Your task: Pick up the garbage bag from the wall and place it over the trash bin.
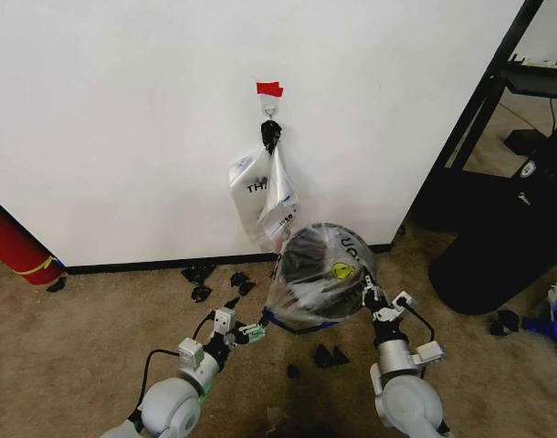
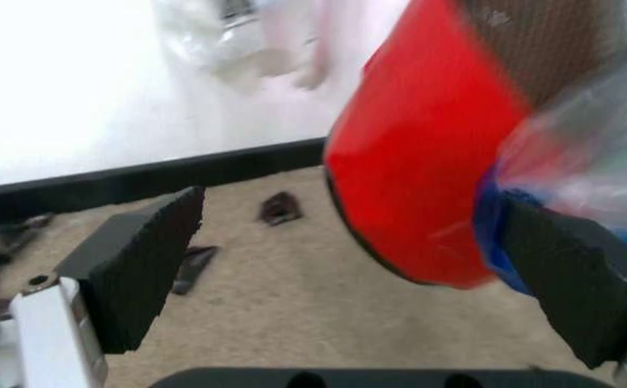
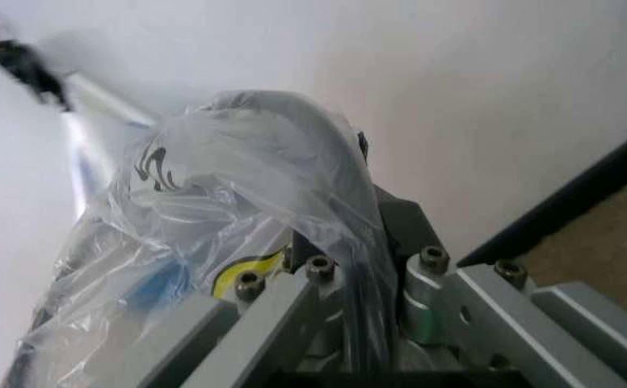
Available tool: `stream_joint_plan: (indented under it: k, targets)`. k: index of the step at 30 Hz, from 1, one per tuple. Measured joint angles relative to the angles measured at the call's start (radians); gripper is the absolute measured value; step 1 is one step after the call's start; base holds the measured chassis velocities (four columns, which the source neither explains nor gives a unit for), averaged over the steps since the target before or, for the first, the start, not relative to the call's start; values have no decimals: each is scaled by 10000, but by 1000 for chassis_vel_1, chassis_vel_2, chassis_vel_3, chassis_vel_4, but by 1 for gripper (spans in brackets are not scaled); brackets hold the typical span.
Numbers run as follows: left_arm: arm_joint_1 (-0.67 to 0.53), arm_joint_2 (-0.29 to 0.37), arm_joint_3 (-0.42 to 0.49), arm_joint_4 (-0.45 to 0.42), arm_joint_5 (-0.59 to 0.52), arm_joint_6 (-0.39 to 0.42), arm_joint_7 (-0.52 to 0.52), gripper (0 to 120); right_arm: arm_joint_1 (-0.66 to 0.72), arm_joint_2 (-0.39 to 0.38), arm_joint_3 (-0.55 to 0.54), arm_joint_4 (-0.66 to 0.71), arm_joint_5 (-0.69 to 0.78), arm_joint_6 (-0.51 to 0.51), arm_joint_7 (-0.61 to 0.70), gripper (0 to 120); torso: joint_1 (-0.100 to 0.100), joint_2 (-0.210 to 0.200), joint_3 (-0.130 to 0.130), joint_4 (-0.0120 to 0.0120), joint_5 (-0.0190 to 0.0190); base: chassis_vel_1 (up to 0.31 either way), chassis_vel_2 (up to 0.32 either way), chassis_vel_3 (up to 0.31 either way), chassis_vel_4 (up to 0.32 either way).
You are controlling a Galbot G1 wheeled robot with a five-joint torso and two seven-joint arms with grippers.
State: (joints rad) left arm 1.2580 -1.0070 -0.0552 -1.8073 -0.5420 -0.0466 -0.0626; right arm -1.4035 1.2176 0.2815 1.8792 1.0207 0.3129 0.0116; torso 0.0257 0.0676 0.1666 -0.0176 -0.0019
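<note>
Stretching the thin translucent plastic garbage bag with blue patches (image 1: 308,287) over the small round black wire-mesh trash bin with a red base (image 1: 310,260), we work low at centre frame, just in front of the plain white wall with its black baseboard (image 1: 123,128). Our right gripper (image 1: 373,298) sits at the bin's right side, clamped on a fold of the film, which the right wrist view shows bunched between its fingers (image 3: 292,307); we judge this keeps the mouth taut. Our left gripper (image 1: 253,333) is at the lower left edge of the bag, jaws wide apart with the red base and blue plastic between them, gripping nothing. Other white bags (image 1: 260,187) hang from the metal hook (image 1: 270,110) above
</note>
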Motion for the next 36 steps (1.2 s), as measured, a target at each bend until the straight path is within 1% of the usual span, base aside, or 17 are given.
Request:
stream_joint_plan:
  k: [2,3,5,10,14,16,17,22,24,25,28,31,32,33,34,36]
  targets:
    - [-350,-106,67,417,66,2,-234,100,-76,-16,-116,180,4,-49,-185,1,0,0,0,1,-1,0,0,0,0]
    - [-350,-106,67,417,66,2,-234,100,-76,-16,-116,180,4,-49,-185,1,0,0,0,1,-1,0,0,0,0]
    - [-662,-156,109,927,155,13,-318,100,-125,12,-257,361,9,-100,-322,1,0,0,0,1,0,0,0,0,0]
    - [-591,-93,71,1010,139,-189,-132,100,-120,30,-279,320,-13,-104,-494,1,0,0,0,0,-1,0,0,0,0]
    - [-330,68,-40,917,61,-803,560,100,-31,89,-212,182,-14,-82,-431,1,0,0,0,2,-1,0,0,0,0]
    - [-242,126,-112,911,30,-1266,1145,100,91,165,-170,1,-30,-48,-237,1,0,0,0,2,-1,0,0,0,0]
    - [-242,126,-112,911,30,-1266,1145,100,91,165,-170,1,-30,-48,-237,1,0,0,0,2,-1,0,0,0,0]
    - [-111,260,-273,910,108,-2041,2456,100,368,369,-26,-528,-1,12,143,1,0,0,0,1,0,0,0,0,0]
    - [-10,334,-387,862,224,-2286,2882,100,398,435,12,-726,-23,71,165,1,0,0,0,1,0,0,0,0,0]
    - [-10,334,-387,862,224,-2286,2882,100,398,435,12,-726,-23,71,165,1,0,0,0,1,0,0,0,0,0]
    - [169,440,-516,586,436,-2511,3044,100,426,463,58,-929,-147,172,161,1,0,0,0,1,0,0,0,0,0]
    - [319,472,-615,198,524,-2573,2681,100,488,476,99,-1093,-410,334,91,1,0,0,0,1,-1,0,0,0,0]
    - [439,479,-662,-231,518,-2576,2265,99,528,493,114,-1219,-677,545,-13,1,0,0,0,2,0,0,0,0,0]
    - [439,479,-662,-231,518,-2576,2265,99,528,493,114,-1219,-677,545,-13,1,0,0,0,2,0,0,0,0,0]
    - [578,466,-682,-737,498,-2540,1860,97,540,508,103,-1272,-932,687,-66,1,0,0,0,0,2,0,0,0,0]
    - [791,402,-623,-1434,481,-2351,1319,90,535,533,20,-1289,-1318,863,-122,1,0,0,0,1,1,0,0,0,0]
